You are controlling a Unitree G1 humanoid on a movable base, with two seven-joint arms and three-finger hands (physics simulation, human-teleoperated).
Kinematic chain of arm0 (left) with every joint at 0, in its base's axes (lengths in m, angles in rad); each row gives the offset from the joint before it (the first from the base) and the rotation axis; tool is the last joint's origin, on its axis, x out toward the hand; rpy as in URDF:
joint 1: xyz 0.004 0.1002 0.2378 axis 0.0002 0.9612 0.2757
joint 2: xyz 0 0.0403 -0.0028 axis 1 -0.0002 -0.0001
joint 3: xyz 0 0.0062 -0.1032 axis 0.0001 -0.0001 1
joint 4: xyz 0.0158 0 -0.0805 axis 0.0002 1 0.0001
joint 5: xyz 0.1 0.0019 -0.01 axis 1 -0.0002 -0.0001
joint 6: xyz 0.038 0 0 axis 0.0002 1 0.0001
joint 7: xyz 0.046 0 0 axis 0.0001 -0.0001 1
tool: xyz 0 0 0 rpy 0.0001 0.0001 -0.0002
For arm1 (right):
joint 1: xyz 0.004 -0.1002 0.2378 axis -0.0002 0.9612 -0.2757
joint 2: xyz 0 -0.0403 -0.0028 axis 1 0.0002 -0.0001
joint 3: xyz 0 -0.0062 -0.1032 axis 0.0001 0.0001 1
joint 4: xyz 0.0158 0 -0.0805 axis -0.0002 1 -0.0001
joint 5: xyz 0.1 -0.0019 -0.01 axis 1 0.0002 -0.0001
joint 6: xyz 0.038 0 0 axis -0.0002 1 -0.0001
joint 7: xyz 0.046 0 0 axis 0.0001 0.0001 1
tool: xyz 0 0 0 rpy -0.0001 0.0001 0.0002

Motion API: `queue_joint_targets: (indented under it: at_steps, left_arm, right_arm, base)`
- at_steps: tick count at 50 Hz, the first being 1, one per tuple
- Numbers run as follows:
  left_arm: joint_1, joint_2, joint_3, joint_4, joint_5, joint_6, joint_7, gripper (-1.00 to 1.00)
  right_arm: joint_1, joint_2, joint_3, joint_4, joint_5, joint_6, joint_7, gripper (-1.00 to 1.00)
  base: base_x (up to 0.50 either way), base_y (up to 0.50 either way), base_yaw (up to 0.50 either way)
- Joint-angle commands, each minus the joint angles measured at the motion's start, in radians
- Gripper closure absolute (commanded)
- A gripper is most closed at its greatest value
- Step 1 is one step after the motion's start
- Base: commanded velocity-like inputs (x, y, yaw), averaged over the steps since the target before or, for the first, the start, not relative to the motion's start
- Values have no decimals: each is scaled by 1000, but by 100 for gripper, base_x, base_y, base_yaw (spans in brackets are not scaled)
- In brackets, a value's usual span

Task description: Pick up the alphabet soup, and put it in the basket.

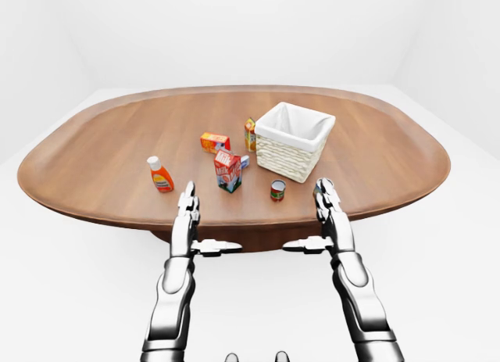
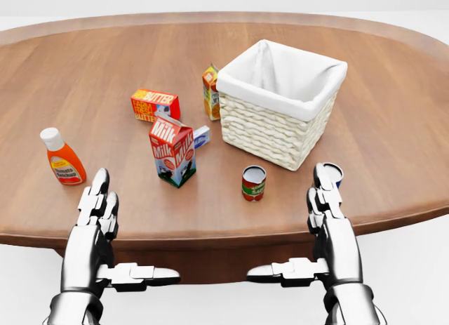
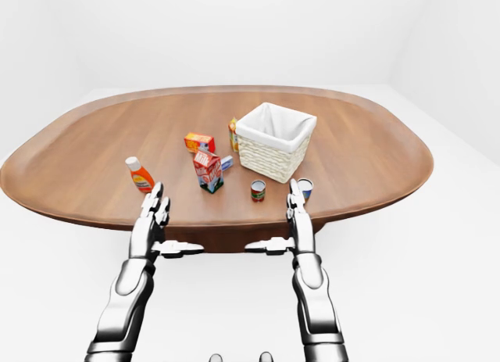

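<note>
Head view: both hands hover at the near bench (image 2: 393, 163) edge, left hand (image 2: 95, 220) and right hand (image 2: 330, 213) with fingers straight, spread, holding nothing. Just beyond, the alphabet soup (image 2: 253, 182) can stands untouched, near the basket (image 2: 280, 132), which looks empty. Nothing's done yet — pick-up and drop remain.
</note>
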Motion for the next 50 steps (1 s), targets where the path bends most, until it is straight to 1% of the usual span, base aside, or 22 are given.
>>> queue_joint_targets:
  at_steps: [1, 4, 5, 6, 8, 9, 12, 13, 14, 15, 16, 17, 18, 21, 22, 23, 24, 25, 32, 36, 43, 50]
  left_arm:
    - [-8, 14, 26, 17, -11, -5, -24, -100]
    - [-8, 13, 25, 16, -10, -5, -24, -100]
    - [-4, 13, 24, 2, -10, 4, -24, -100]
    - [-3, 13, 24, -3, -10, 6, -24, -100]
    - [-7, 14, 27, 3, -9, 2, -23, -100]
    - [-4, 14, 28, -16, -12, 19, -22, -100]
    - [-2, 13, 29, -32, -14, 28, -19, -100]
    - [3, 13, 31, -64, -20, 49, -19, -100]
    - [5, 13, 31, -76, -22, 56, -19, -100]
    - [13, 12, 33, -120, -30, 76, -19, -100]
    - [14, 12, 33, -122, -30, 77, -19, -100]
    - [17, 12, 38, -157, -36, 89, -17, -100]
    - [20, 13, 38, -178, -38, 91, -17, -100]
    - [22, 14, 46, -224, -39, 91, -11, -100]
    - [27, 18, 46, -258, -21, 91, -4, -100]
    - [36, 20, 44, -291, 4, 76, 3, -100]
    - [39, 18, 46, -306, 6, 79, 2, -100]
    - [48, 16, 49, -370, -1, 91, 0, -100]
    - [47, 12, 70, -435, -23, 91, 0, -100]
    - [52, 10, 82, -533, -37, 91, 13, -100]
    - [59, 6, 89, -590, -39, 91, 29, -100]
    - [57, 6, 99, -582, -52, 91, 37, -100]
  right_arm:
    - [-6, -13, -20, 13, 11, 13, 35, -100]
    - [-8, -13, -21, 14, 11, 12, 36, -100]
    - [-7, -13, -20, 12, 10, 12, 37, -100]
    - [-7, -14, -20, 12, 9, 12, 38, -100]
    - [-6, -14, -19, 4, 4, 16, 37, -100]
    - [-6, -14, -18, 0, 2, 17, 38, -100]
    - [-6, -14, -21, -6, 5, 20, 39, -100]
    - [-2, -15, -22, -34, 4, 34, 38, -100]
    - [1, -15, -22, -44, 4, 38, 38, -100]
    - [8, -16, -23, -80, 3, 56, 37, -100]
    - [9, -18, -24, -102, -2, 64, 37, -100]
    - [10, -19, -25, -118, -8, 71, 35, -100]
    - [13, -19, -26, -138, -11, 82, 36, -100]
    - [21, -20, -35, -194, -10, 82, 39, -100]
    - [25, -22, -37, -219, -10, 82, 41, -100]
    - [30, -21, -36, -253, -14, 82, 41, -100]
    - [31, -20, -37, -259, -16, 82, 42, -100]
    - [37, -20, -36, -290, -18, 82, 43, -100]
    - [46, -17, -40, -363, -23, 82, 46, -100]
    - [49, -19, -52, -431, -26, 82, 44, -100]
    - [54, -18, -52, -475, -32, 82, 53, -100]
    - [64, -17, -43, -517, -55, 82, 63, -100]
  base:
    - [0, 0, 0]
    - [0, 0, 0]
    - [0, 0, 0]
    - [0, 0, 0]
    - [0, 0, 0]
    - [0, 0, 0]
    - [0, 0, 0]
    - [0, 0, 0]
    - [0, 0, 0]
    - [0, 0, 0]
    - [0, 0, 0]
    - [0, 0, 0]
    - [0, 0, 0]
    - [0, 0, 0]
    - [0, 0, 0]
    - [0, 0, 0]
    - [0, 0, 0]
    - [0, 0, 0]
    - [0, 0, 0]
    - [0, 0, 0]
    - [0, 0, 0]
    - [0, 0, 0]
